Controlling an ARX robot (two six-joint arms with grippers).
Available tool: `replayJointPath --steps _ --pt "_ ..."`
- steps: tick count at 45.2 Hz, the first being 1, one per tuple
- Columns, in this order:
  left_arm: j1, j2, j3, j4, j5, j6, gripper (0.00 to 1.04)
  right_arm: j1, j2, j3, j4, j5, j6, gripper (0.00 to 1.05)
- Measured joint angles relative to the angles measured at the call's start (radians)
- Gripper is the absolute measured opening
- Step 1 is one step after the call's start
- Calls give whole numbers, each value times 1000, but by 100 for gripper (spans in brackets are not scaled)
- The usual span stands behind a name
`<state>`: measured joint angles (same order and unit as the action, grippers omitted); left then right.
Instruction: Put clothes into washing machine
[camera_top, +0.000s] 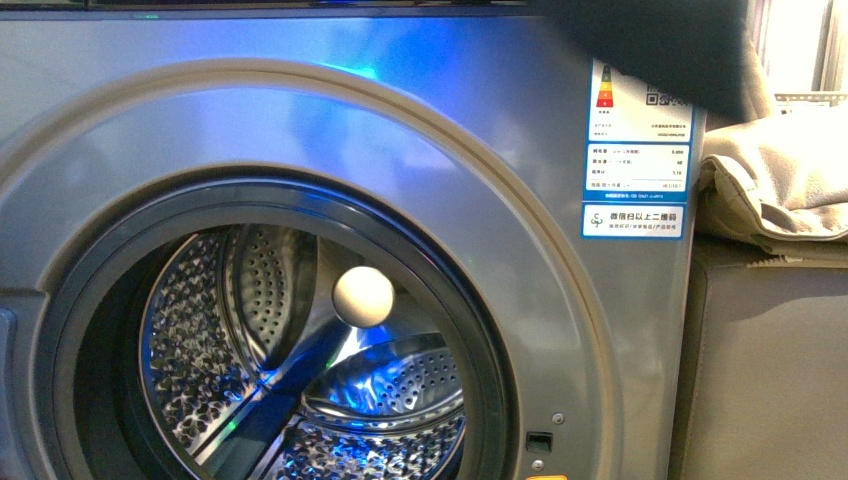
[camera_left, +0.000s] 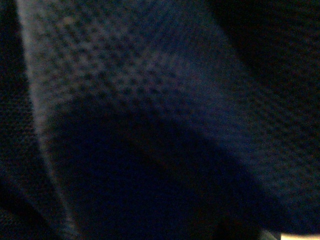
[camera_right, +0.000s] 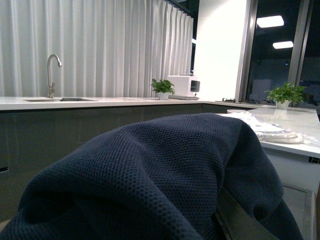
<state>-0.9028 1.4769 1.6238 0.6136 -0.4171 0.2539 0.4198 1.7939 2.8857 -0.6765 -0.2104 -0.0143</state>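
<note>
The silver-grey washing machine (camera_top: 520, 130) fills the front view, its porthole open onto the perforated steel drum (camera_top: 250, 340). A whitish ball (camera_top: 363, 296) sits in the drum. The blue-white energy label (camera_top: 640, 130) is at its upper right. The navy garment (camera_top: 650, 45) shows as a dark mass at the top right, in front of the machine. Neither arm shows in the front view. Navy knit fabric (camera_left: 150, 80) fills the left wrist view and hides that gripper. In the right wrist view the navy garment (camera_right: 160, 175) drapes over the gripper; one dark finger (camera_right: 239, 219) shows under it.
A beige cloth (camera_top: 780, 180) lies on a plain grey cabinet (camera_top: 770, 370) right of the machine. The right wrist view looks out at a counter (camera_right: 100, 102) with a tap (camera_right: 51, 70), potted plants (camera_right: 162, 87), white curtains and a white table (camera_right: 295, 130).
</note>
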Motion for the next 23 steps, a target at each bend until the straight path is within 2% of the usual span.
replayJointPath --steps 10,11,12,14,17,19,20,21,23 --pt "19 -2 0 0 -4 -16 9 0 2 0 0 0 0 11" --pt "20 -2 0 0 -5 -19 9 0 2 0 0 0 -4 25" --pt "21 -2 0 0 -8 -20 9 0 2 0 0 0 -4 25" --pt "24 -2 0 0 -10 -23 9 0 2 1 0 0 -5 38" --pt "29 -2 -2 0 -11 -33 9 0 2 1 0 0 -5 44" --pt "35 -4 -6 -1 -14 -43 9 0 2 3 0 0 -5 59" --pt "37 -6 -8 -1 -16 -48 9 0 2 3 0 0 -5 59" --pt "40 -7 -11 -2 -17 -50 9 0 2 4 0 0 -6 65" --pt "44 -11 -15 -6 -19 -57 9 0 2 4 0 0 -6 65"
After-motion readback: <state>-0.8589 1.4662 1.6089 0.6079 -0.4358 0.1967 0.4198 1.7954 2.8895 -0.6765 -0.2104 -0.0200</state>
